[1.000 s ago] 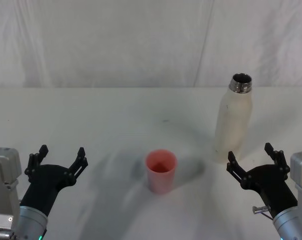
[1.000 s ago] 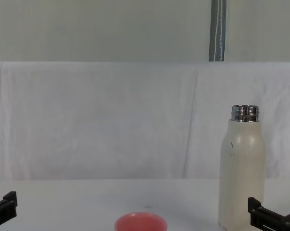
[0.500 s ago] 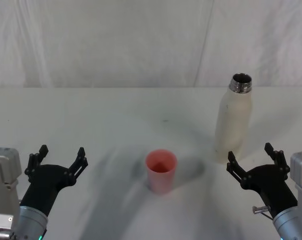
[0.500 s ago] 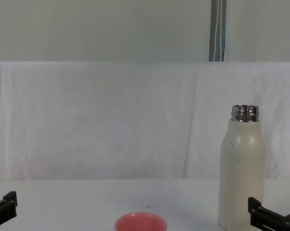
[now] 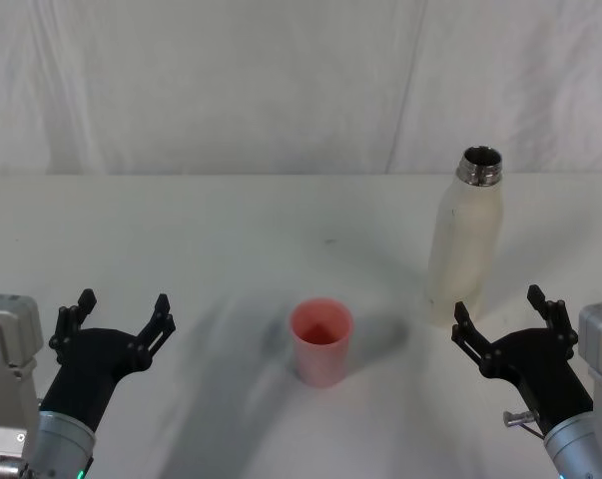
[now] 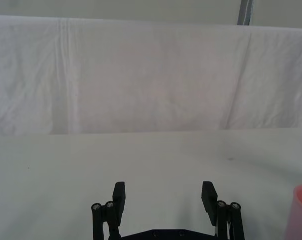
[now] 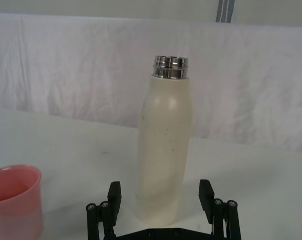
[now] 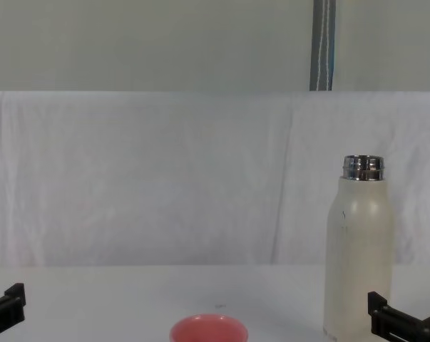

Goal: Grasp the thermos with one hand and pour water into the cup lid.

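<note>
Right claw: the right gripper hangs low at the near right, jaws spread wide and empty, lined up on the thermos just beyond it; a judged ready stance for a grasp.
Left claw: the left gripper is at the near left, fingers apart, holding nothing, well clear of the cup.
Thermos: upright, uncapped, right of centre, so its mouth is free to pour.
Cup: the cup stands mouth up mid-table, near the thermos but apart.
Surface: a white table.
Room: a creased white cloth hangs behind.
</note>
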`<state>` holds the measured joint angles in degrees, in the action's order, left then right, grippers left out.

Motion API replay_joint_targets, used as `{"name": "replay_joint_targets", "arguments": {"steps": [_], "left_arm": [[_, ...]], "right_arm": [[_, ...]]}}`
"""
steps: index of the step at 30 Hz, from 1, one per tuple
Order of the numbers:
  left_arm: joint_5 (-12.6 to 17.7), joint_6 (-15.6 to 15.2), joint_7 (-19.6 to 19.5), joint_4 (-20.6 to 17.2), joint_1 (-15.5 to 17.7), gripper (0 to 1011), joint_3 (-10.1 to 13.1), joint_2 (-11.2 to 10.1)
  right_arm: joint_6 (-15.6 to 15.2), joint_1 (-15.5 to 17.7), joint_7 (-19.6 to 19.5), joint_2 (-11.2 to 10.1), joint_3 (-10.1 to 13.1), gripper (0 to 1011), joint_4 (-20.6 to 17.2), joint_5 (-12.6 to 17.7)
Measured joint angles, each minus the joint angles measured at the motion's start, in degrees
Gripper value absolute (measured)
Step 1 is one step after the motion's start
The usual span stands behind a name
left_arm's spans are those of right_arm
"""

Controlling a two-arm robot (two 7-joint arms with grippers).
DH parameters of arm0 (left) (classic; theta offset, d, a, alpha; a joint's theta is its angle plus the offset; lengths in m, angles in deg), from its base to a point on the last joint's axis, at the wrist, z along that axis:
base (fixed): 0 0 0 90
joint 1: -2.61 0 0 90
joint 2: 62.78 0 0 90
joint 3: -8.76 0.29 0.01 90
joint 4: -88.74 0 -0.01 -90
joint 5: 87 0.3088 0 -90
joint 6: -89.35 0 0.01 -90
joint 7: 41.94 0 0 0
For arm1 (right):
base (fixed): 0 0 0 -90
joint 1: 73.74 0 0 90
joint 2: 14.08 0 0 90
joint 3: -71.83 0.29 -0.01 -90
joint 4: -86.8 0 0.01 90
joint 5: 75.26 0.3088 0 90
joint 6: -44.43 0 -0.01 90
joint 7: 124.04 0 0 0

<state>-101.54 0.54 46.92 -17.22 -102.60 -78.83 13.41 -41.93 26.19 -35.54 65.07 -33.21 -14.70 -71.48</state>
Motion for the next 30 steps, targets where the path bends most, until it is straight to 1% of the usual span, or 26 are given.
{"name": "replay_joint_targets", "arguments": {"steps": [30], "left_arm": [[0.00, 0.00, 0.00, 0.00, 0.00, 1001, 0.00, -0.01]], "right_arm": [[0.00, 0.00, 0.00, 0.00, 0.00, 1003, 0.00, 0.00]]}}
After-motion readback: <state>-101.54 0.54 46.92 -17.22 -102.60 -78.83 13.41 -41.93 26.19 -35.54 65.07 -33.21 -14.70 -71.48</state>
